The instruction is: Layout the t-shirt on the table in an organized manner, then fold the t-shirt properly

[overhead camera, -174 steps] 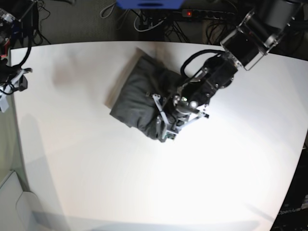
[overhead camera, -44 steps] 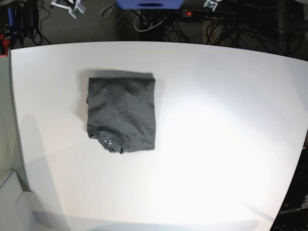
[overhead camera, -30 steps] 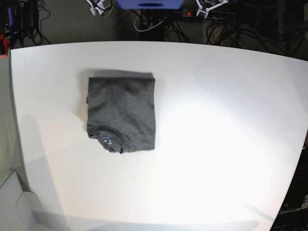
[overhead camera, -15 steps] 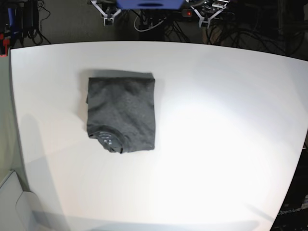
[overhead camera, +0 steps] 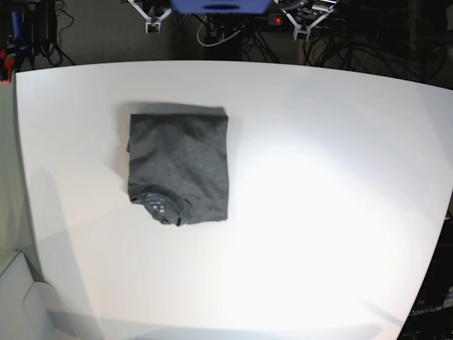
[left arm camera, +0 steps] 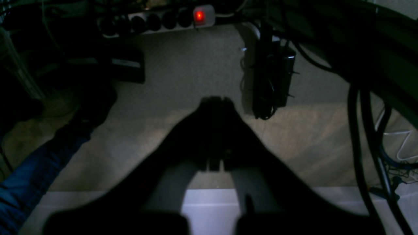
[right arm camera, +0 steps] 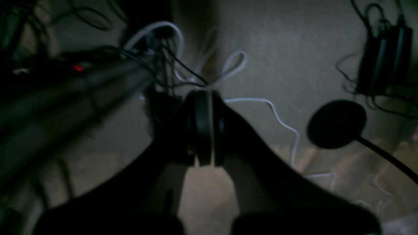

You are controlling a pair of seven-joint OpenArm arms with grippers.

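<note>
T-shirt (overhead camera: 178,166) lies folded on the table (overhead camera: 318,177) (collar nearest); both arms' jaws closed, empty.

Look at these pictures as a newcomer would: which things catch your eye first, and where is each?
First, the dark grey t-shirt, folded into a neat rectangle, lying left of centre on the big white table. Then the two grippers beyond the table's far edge: the left gripper and the right gripper, both shut and empty. A red-lit power strip glows on the floor.

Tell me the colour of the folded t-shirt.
Dark charcoal grey t-shirt, plain; the base view shows it best.
</note>
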